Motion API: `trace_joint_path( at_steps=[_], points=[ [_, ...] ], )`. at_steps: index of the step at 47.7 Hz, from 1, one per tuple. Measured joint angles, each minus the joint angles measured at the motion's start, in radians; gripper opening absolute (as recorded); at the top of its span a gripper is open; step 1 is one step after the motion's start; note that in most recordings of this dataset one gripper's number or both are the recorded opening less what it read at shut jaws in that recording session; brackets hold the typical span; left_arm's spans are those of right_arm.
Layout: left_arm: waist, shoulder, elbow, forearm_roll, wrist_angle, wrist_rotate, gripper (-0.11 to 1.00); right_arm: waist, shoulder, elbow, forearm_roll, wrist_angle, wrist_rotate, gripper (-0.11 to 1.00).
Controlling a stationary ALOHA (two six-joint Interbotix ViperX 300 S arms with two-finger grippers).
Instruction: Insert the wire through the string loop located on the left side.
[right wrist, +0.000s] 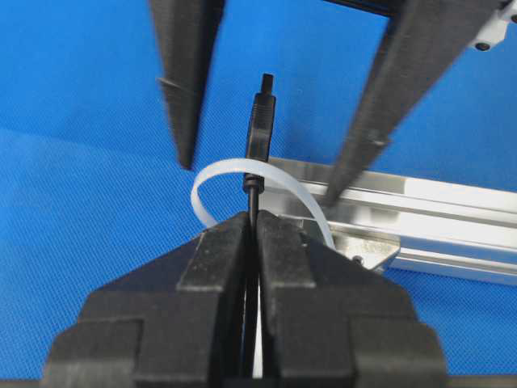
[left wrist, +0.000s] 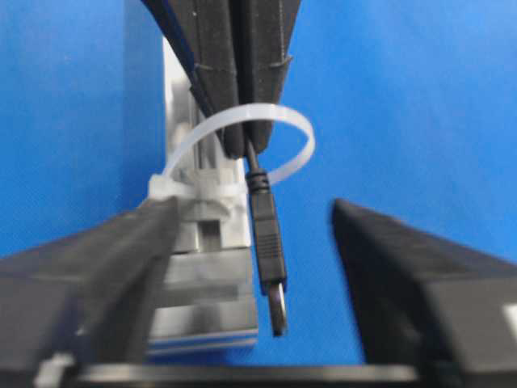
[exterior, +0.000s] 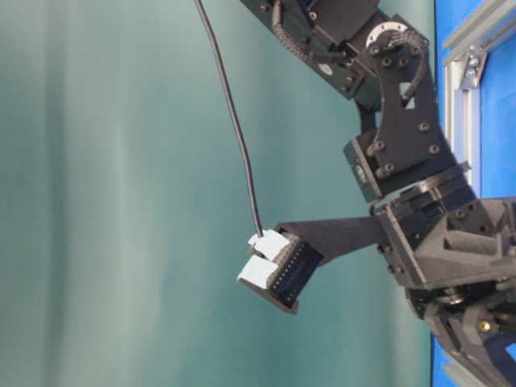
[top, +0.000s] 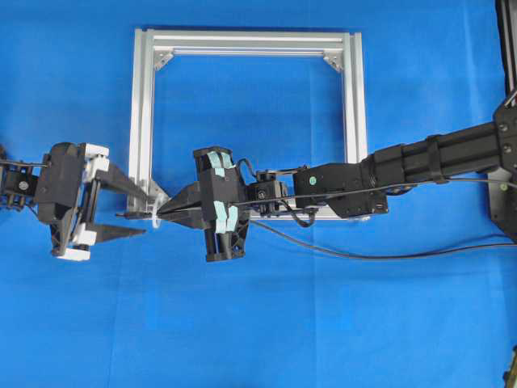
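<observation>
The right gripper is clamping the wire just behind its plug, jaws fully shut on the cable. The plug is projecting leftward through the loop, a white tie ring fixed to the near-left corner of the frame, so the plug's tip is lying on the left side of the ring while the gripping fingers are sitting at the ring's right side. In the overhead view the wire's long axis is running left to right, level with the frame's near rail; the rest of the cable is trailing rightward across the blue worktop.

The left gripper is standing directly left of the plug, facing it along that same axis. Its two fingers are lying either side of the plug, apart from it, with a clear gap on each side in the left wrist view; the gripper is part-way open and holding nothing.

Judgement: insertion looks essentially achieved. The coming move probably turns on the left gripper, much the nearer free one, pinching the plug and drawing it leftward along its own axis. A sideways pull could snag the ring.
</observation>
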Motion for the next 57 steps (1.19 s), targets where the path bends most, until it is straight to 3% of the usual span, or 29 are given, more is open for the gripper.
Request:
trace_joint_path(
  at_steps=[7,28,34,45,47,57],
  points=[
    [0.0,0.003,-0.003,0.0,-0.006,0.006,0.08,0.002,-0.002,0.0,0.0,0.003,0.0,0.0],
    [0.002,0.003,-0.003,0.0,-0.005,0.008,0.08,0.0,-0.002,0.0,-0.021,0.003,0.006,0.02],
    [0.0,0.003,-0.003,0.0,-0.003,0.008,0.08,0.0,-0.002,0.0,-0.014,0.003,0.009,0.23],
    [0.0,0.003,-0.003,0.0,-0.003,0.008,0.08,0.005,-0.002,0.0,0.009,0.011,0.012,0.9],
    [0.0,0.003,-0.003,0.0,-0.005,0.008,0.08,0.008,-0.002,0.0,0.009,0.014,0.011,0.94],
    [0.002,0.002,-0.003,0.0,0.0,0.005,0.08,0.006,-0.003,0.023,0.012,0.023,0.012,0.91]
  ],
)
